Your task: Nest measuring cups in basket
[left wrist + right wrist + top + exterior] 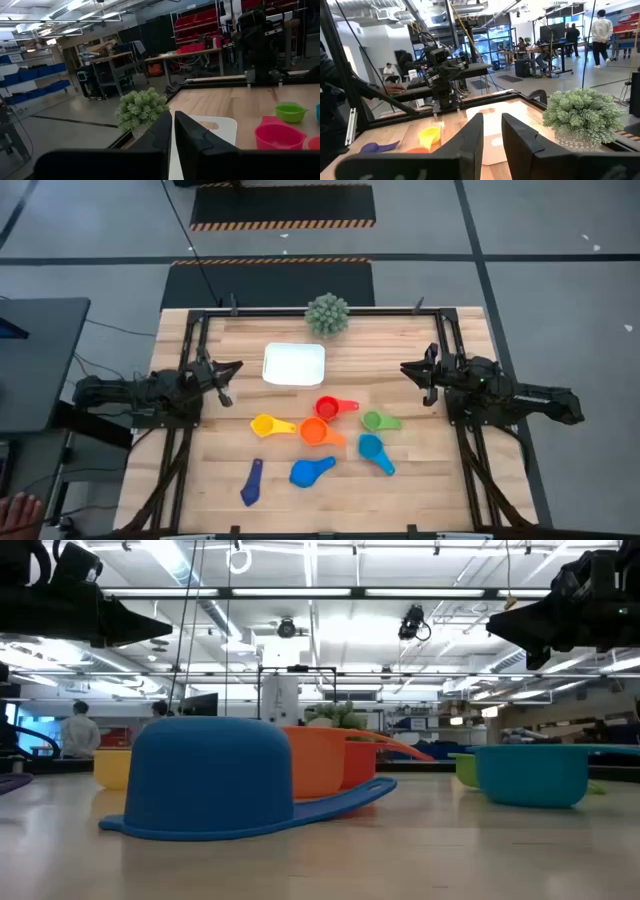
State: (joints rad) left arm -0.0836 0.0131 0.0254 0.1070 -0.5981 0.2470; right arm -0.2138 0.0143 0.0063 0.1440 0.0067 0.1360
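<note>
Blue plastic lies nearest the desk's front edge: we note a navy cup (pixel 251 482) at front left, lying apart from the others, and a blue cup (pixel 310 471) just to its right, seen upside down in the low view. A light blue cup (pixel 375 452) sits right of that. Behind these, the orange cup (pixel 316 432) lies at the centre of the group, with the yellow cup (pixel 268 425) to its left. The green cup (pixel 378 421) lies at the right of this row, apart from the orange one. The red cup (pixel 331 408) stands just behind the orange one, close to the white basket (pixel 294 364). We find all seven cups on the wooden desk (pixel 200 470); none is in the basket.

The basket rests at mid-desk, slightly left of centre. Beyond it, at the far edge, stands a spiky grey-green plant (pixel 327 314).

The left hand (pixel 235 368) hangs above the desk at the left side, level with the basket; its fingers are pressed together on nothing. The right hand (pixel 407 368) hangs at the right side, opposite; its fingers stand slightly parted and hold nothing.

People stand in the room behind.
</note>
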